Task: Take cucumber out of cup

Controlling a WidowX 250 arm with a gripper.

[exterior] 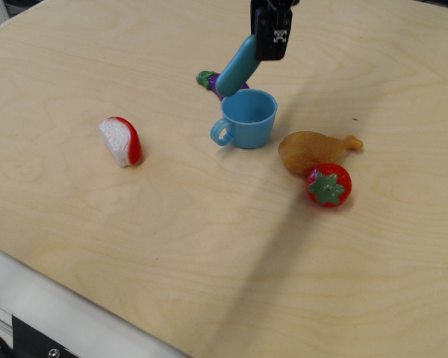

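Note:
The cucumber (237, 67), a teal-green cylinder, hangs tilted in the air above the rear rim of the cup, its lower end to the left. My gripper (269, 41) is shut on the cucumber's upper end, near the top edge of the view. The light blue cup (247, 118) stands upright on the table with its ring handle toward the front left, and its inside looks empty. The cucumber is clear of the cup's rim.
A purple eggplant (213, 80) lies just behind the cup, partly hidden by the cucumber. A brown chicken drumstick (313, 150) and a red tomato (329, 185) lie to the cup's right. A red-and-white slice (121, 141) lies to the left.

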